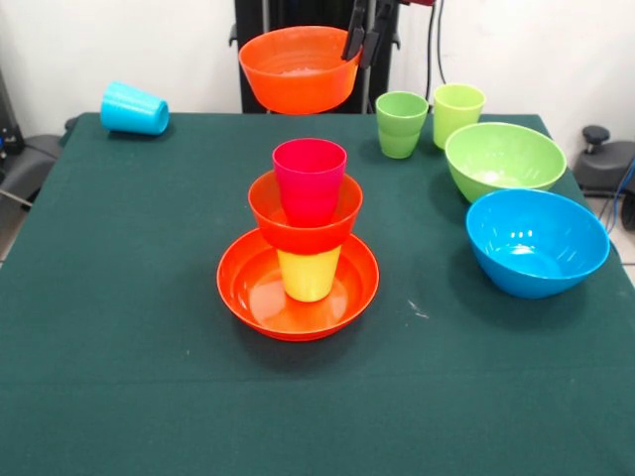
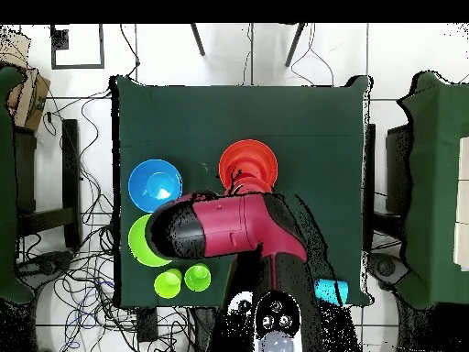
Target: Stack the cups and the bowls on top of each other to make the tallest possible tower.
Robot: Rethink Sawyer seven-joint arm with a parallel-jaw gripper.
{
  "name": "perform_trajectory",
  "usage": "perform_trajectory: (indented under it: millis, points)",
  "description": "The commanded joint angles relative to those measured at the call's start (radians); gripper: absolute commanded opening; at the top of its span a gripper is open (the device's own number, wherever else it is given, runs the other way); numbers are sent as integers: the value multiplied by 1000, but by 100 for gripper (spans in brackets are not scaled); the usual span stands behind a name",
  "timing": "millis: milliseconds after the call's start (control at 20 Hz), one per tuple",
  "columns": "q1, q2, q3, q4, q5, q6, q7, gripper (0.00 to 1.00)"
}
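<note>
The tower stands mid-table: a wide orange bowl [image 1: 253, 288] as base, a yellow cup [image 1: 309, 275] in it, a small orange bowl [image 1: 298, 231] on that, and a pink cup [image 1: 310, 178] on top. From overhead the tower [image 2: 259, 154] shows as an orange disc partly under the arm. My gripper [image 1: 363, 50] is shut on the right rim of another small orange bowl [image 1: 296, 69], held in the air behind and above the tower. In the overhead view the red arm [image 2: 240, 225] hides the gripper and the held bowl.
A sky-blue cup [image 1: 133, 107] [image 2: 331, 291] lies on its side at the far left. A green cup [image 1: 401, 123] and a yellow-green cup [image 1: 457, 111] stand at the far right, beside the lime bowl [image 1: 504, 159] [image 2: 137, 243] and blue bowl [image 1: 536, 243] [image 2: 154, 183].
</note>
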Motion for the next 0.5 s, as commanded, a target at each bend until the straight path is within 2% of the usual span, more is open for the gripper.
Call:
perform_trajectory:
  millis: [50,500]
  points:
    - [28,15,4,-31,-4,41,91,0]
    - [55,82,-17,-107,-27,23,97,0]
